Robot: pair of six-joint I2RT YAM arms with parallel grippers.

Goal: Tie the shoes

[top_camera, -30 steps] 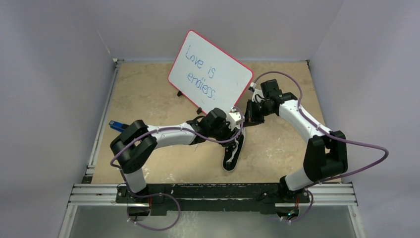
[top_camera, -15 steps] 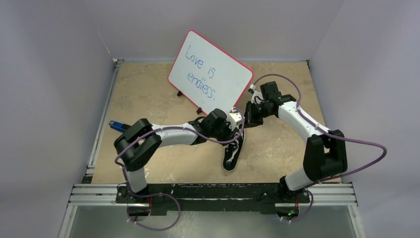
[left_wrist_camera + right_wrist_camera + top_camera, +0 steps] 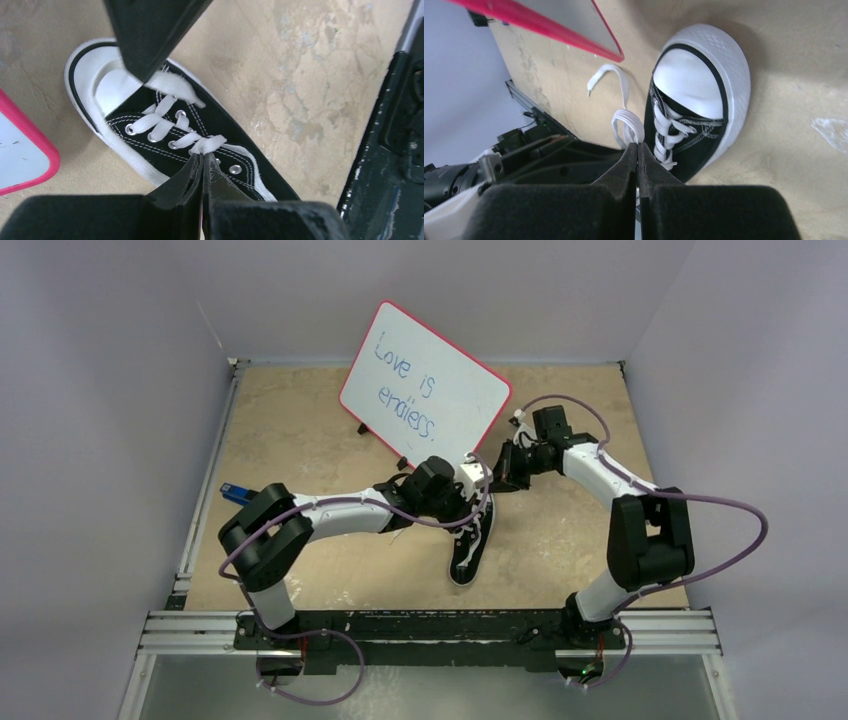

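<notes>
Sneaker (image 3: 468, 552) of black canvas lies flat on the mottled tan table (image 3: 300, 430), near the middle and a little toward the near edge. Its rounded toe points away from the arm bases and its heel points toward the black rail (image 3: 440, 625).

At the far left edge of the table sits a small blue-and-black tool (image 3: 234, 492), well apart from the shoe. A whiteboard (image 3: 425, 385) with a red rim and blue handwriting stands tilted behind the shoe.

The left gripper (image 3: 202, 157) reaches in from the left and sits over the upper part of the shoe's lacing. Its two black fingers are pressed together, pinching the flat woven white laces (image 3: 160, 122) where they cross near the top pair of silver metal eyelets (image 3: 234, 170). White stitching runs along the eyelet strips, and a smooth white rubber band (image 3: 120, 150) edges the sole.

At the toe, the glossy white cap (image 3: 691, 80) is domed, and the bumper around it has a fine diamond texture. The right gripper (image 3: 638, 146) comes in from the right, over the front of the shoe. Its fingers are also closed tight, clamping a ribbed loop of the laces that arches up from their tips. A loose lace end curves over the table beside the shoe, close to the whiteboard's red edge.
</notes>
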